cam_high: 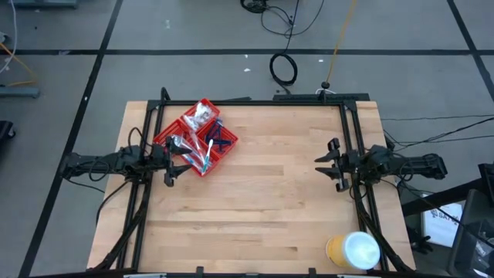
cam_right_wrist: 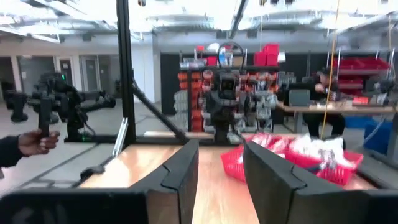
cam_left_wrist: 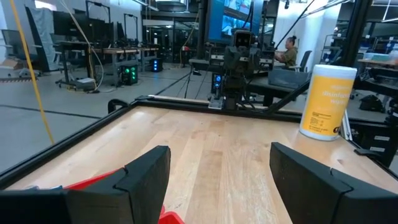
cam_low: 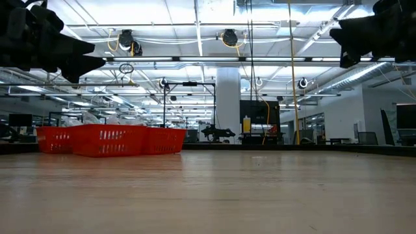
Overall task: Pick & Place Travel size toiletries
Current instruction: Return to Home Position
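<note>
Currently: three red trays (cam_high: 222,154) on the left of the wooden table (cam_high: 255,216), holding the toiletries (cam_high: 202,116), too small to count. One yellow roll (cam_high: 353,251) at the right corner. Two grippers: left gripper (cam_high: 167,164) just beside the trays, right gripper (cam_high: 330,164) opposite, fingers apart, empty. Workshop floor and cables around.

Table (cam_high: 255,216): pale planked wood, smooth, faint sheen. Trays (cam_low: 110,142): red plastic, latticed walls, slightly glossy. Packets (cam_high: 202,114) inside: white, crinkly film. Roll (cam_left_wrist: 326,102): yellow matt wrap, white top. Left gripper (cam_left_wrist: 219,155) fingers: dark, matt, looks like plastic.
</note>
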